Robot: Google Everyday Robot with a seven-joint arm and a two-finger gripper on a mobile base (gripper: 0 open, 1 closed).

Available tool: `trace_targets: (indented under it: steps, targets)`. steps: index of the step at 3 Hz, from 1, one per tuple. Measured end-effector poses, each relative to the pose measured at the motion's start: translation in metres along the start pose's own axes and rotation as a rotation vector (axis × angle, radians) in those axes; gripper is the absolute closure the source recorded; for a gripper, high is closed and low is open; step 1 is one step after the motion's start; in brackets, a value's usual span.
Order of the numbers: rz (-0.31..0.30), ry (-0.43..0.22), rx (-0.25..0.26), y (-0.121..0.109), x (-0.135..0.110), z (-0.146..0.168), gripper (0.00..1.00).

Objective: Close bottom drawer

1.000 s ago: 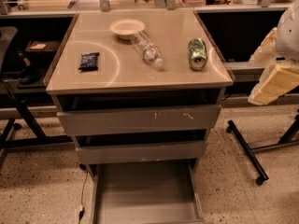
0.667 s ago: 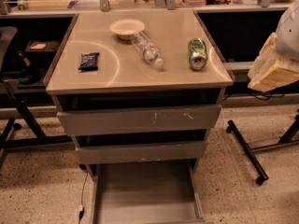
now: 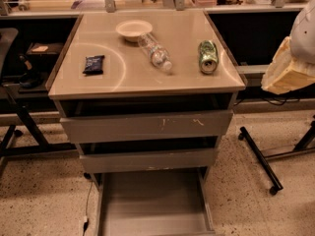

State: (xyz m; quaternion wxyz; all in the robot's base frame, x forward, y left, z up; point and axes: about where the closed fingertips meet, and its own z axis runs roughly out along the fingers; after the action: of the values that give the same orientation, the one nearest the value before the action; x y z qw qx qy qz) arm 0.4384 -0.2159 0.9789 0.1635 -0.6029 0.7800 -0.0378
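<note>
The bottom drawer is pulled far out from the foot of the grey metal cabinet, toward the camera. It is a long, shallow tray with thin side walls and a flat matte floor, and nothing lies in it; its front edge falls at the lower border of the view. Above it sits the middle drawer front, a plain grey band, and above that the wider top drawer front, which has small orange scratch marks near its centre and right part. A dark gap shows over each of these two fronts. The tabletop is smooth, beige and glossy, with light reflections on it. It carries a shallow pale bowl that looks empty, a clear plastic bottle lying on its side and touching the bowl, a green can also on its side, and a small dark packet lying flat to the left. The floor is speckled stone. The hand, a cream-coloured angular shape, hangs at the right edge, beside the tabletop and well apart from the bottom drawer; whether it is apart or together I cannot tell.
</note>
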Motion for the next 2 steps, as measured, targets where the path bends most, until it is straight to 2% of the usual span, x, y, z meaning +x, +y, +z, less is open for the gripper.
trace_targets:
  steps: [1, 2]
  targets:
    - [0.0, 0.0, 0.0, 0.0, 0.0, 0.0, 1.0]
    - [0.022, -0.001, -0.033, 0.022, 0.01, 0.021, 1.0]
